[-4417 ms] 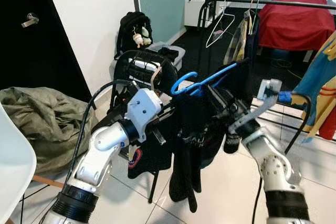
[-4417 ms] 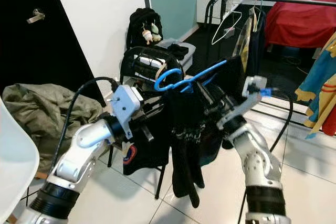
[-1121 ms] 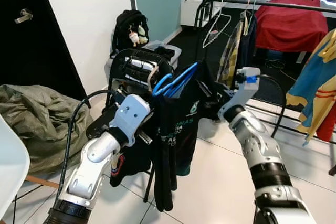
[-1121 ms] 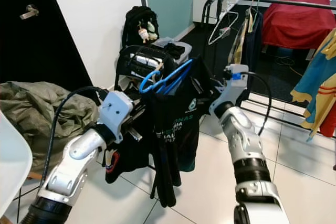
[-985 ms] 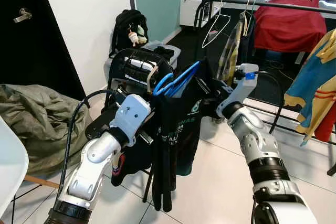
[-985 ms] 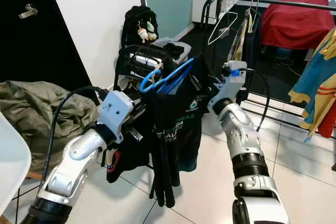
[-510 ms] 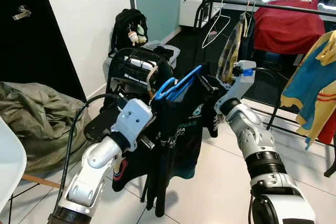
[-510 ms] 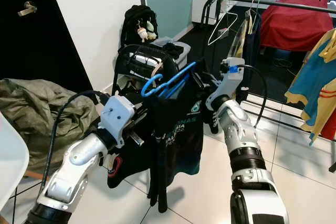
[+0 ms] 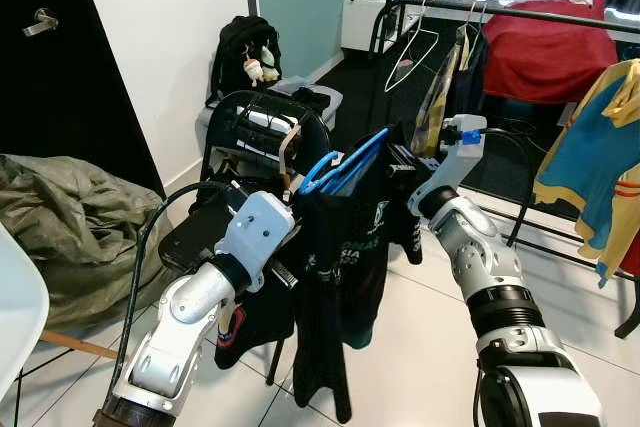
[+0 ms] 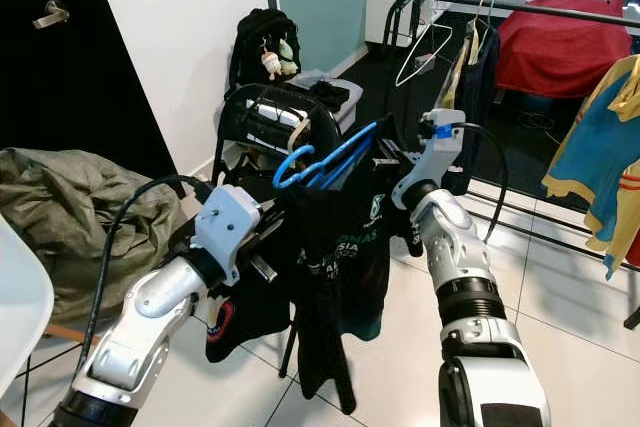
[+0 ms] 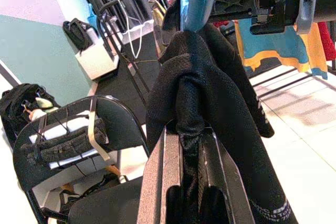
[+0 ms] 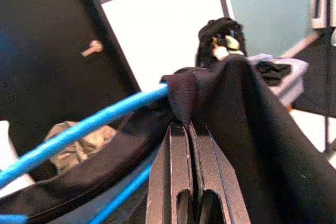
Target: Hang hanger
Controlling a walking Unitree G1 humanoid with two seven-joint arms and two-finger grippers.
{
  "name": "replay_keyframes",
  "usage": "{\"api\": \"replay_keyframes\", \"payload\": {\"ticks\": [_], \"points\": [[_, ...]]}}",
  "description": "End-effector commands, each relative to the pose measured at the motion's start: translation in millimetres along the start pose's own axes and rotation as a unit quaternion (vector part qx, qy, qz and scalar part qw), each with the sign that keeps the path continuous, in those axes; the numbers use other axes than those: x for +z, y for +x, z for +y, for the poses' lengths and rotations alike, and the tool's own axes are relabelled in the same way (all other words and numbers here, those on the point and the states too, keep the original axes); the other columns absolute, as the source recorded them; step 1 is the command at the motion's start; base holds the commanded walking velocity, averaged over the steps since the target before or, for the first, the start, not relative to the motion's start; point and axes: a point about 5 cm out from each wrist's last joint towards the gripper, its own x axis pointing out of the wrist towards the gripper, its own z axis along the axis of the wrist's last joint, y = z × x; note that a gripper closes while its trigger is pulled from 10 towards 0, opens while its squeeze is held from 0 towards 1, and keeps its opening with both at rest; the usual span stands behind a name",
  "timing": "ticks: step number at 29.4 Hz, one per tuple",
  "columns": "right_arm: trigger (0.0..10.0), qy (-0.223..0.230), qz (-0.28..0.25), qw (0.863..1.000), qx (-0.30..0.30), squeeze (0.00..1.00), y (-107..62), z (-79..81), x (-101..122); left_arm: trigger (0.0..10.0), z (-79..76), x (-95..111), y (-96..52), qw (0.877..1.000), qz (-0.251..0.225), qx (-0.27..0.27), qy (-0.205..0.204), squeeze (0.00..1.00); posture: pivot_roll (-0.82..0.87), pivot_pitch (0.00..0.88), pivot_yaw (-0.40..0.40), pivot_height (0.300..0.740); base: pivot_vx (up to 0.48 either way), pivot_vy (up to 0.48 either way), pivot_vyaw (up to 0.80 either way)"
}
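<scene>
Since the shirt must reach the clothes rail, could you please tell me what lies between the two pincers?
Between the left pincer and right pincer hangs the black shirt on its blue hanger, seen in both eye views.

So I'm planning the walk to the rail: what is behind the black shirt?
Behind the black shirt stands a black chair with clothes on it and a backpack by the wall. The chair's seat and legs are mostly covered.

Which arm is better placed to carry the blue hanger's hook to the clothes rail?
Probably right: the right gripper pinches the black garment on the blue hanger nearest the clothes rail.
</scene>
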Motion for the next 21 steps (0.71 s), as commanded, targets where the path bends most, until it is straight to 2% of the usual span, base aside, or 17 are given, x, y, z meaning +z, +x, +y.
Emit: {"api": "replay_keyframes", "payload": {"ticks": [1, 2, 3, 5, 6, 7, 8, 10, 11, 12, 13, 21], "points": [[0.0, 0.001, -0.010, 0.999, 0.034, 0.00, 0.9, 9.8, 1, 10.0, -2.8, 6, 0.8, 1.000, -0.013, 0.000, -0.001, 0.00, -0.02, 0.013, -0.024, 0.740, 0.000, 0.000, 0.00], [0.0, 0.001, -0.010, 0.999, 0.034, 0.00, 0.9, 9.8, 1, 10.0, -2.8, 6, 0.8, 1.000, -0.013, 0.000, -0.001, 0.00, -0.02, 0.013, -0.024, 0.740, 0.000, 0.000, 0.00], [0.0, 0.002, -0.016, 0.997, 0.069, 0.00, -0.4, 19.3, 2, 10.0, -3.2, 6, 1.4, 1.000, -0.012, -0.002, -0.001, 0.00, -0.02, 0.012, -0.019, 0.740, 0.000, 0.000, 0.00], [0.0, 0.002, -0.016, 0.997, 0.069, 0.00, -0.4, 19.3, 2, 10.0, -3.2, 6, 1.4, 1.000, -0.012, -0.002, -0.001, 0.00, -0.02, 0.012, -0.019, 0.740, 0.000, 0.000, 0.00], [0.0, -0.006, -0.016, 0.992, 0.127, 0.00, -4.8, 33.1, 1, 10.0, -3.5, 6, 2.0, 1.000, -0.012, -0.004, 0.000, 0.00, -0.03, 0.013, -0.016, 0.740, 0.000, 0.000, 0.00], [0.0, -0.006, -0.016, 0.992, 0.127, 0.00, -4.8, 33.1, 1, 10.0, -3.5, 6, 2.0, 1.000, -0.012, -0.004, 0.000, 0.00, -0.03, 0.013, -0.016, 0.740, 0.000, 0.000, 0.00], [0.0, -0.012, -0.012, 0.983, 0.185, 0.00, -11.7, 46.6, -1, 10.0, -3.4, 6, 2.3, 1.000, -0.010, -0.006, 0.001, 0.00, -0.03, 0.013, -0.014, 0.740, 0.000, 0.000, 0.00], [0.0, -0.012, -0.012, 0.983, 0.185, 0.00, -11.7, 46.6, -1, 10.0, -3.4, 6, 2.3, 1.000, -0.010, -0.006, 0.001, 0.00, -0.03, 0.013, -0.014, 0.740, 0.000, 0.000, 0.00], [0.0, -0.017, -0.004, 0.972, 0.233, 0.00, -19.7, 57.1, -3, 10.0, -2.8, 5, 2.4, 1.000, -0.009, -0.007, 0.002, 0.00, -0.03, 0.014, -0.011, 0.740, 0.000, 0.000, 0.00], [0.0, -0.017, -0.004, 0.972, 0.233, 0.00, -19.7, 57.1, -3, 10.0, -2.8, 5, 2.4, 1.000, -0.009, -0.007, 0.002, 0.00, -0.03, 0.014, -0.011, 0.740, 0.000, 0.000, 0.00], [0.0, -0.020, 0.004, 0.965, 0.261, 0.00, -26.1, 63.1, -4, 10.0, -2.1, 5, 2.4, 1.000, -0.007, -0.008, 0.003, 0.00, -0.04, 0.013, -0.010, 0.740, 0.000, 0.000, 0.00], [0.0, -0.020, 0.026, 0.951, 0.308, 0.00, -39.4, 73.8, -12, 10.0, -0.8, 4, 3.0, 1.000, -0.005, -0.012, 0.005, 0.00, -0.04, 0.012, -0.005, 0.740, 0.000, 0.000, 0.00]]}}
